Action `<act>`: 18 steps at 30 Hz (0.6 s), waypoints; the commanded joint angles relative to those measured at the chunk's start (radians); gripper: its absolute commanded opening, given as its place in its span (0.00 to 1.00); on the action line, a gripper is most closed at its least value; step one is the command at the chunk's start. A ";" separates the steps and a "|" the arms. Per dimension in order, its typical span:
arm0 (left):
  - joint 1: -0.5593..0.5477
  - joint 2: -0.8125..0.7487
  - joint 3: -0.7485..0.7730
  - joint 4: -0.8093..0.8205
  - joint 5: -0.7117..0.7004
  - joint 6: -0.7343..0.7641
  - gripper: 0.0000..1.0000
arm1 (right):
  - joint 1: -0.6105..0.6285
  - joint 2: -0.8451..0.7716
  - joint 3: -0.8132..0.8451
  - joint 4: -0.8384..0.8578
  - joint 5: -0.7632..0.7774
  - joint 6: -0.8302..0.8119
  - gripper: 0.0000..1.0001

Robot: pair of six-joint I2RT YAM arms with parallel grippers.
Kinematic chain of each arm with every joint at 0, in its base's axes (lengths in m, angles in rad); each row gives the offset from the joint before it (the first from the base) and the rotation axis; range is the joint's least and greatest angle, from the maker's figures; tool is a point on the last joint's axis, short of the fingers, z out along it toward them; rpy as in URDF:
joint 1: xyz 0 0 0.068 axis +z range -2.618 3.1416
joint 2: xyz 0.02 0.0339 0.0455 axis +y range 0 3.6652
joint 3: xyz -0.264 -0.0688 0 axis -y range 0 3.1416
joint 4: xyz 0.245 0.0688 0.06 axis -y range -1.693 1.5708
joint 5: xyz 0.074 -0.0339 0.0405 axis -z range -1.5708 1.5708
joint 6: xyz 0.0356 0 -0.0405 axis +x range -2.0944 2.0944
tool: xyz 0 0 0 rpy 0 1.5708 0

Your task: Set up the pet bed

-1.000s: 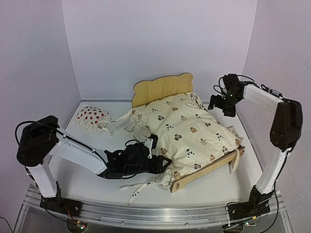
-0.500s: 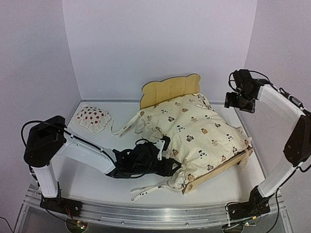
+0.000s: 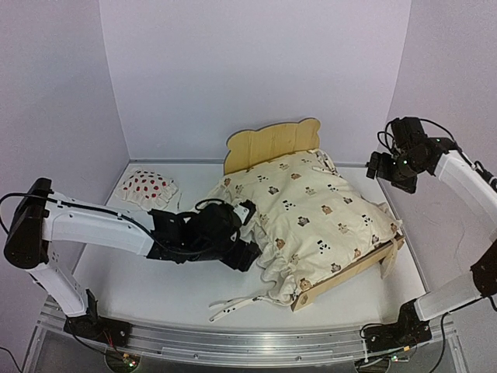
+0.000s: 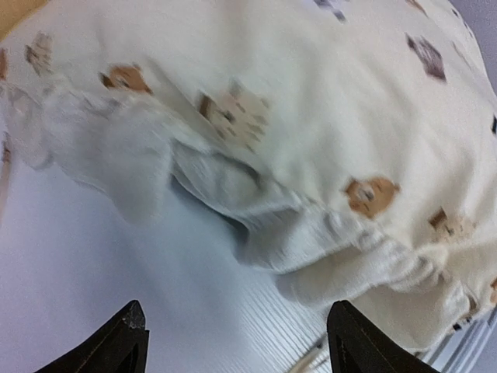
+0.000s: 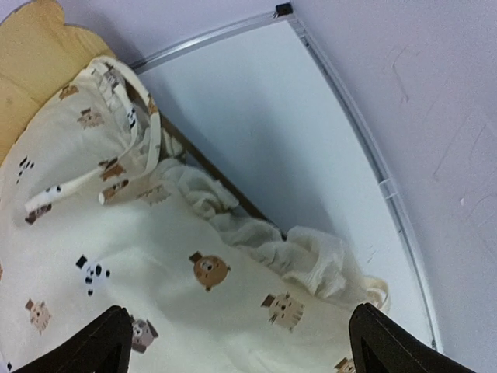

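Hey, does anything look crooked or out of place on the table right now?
Yes. The pet bed sits askew to the table edges; its cover spills over the left side, ties trailing on the table. The strawberry pillow lies off the bed, back left.

The left gripper is spread wide with nothing between its fingers. Straight ahead of it the ruffled edge of the cover bulges out and bars the way. Bare table lies open beneath the fingertips and off to the side. Behind it, loose ties trail across the table. The pillow lies well apart, with open table between.

The right gripper hangs with its fingers wide above the cover. Ahead of it a strip of bare table runs free between the pet bed and the side wall. The cover's ruffles spill over the rail and narrow that strip.
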 commanded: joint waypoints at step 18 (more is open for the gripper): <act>0.679 0.245 0.407 0.293 0.669 0.700 0.78 | 0.051 -0.334 -0.354 -0.014 -0.484 0.086 0.98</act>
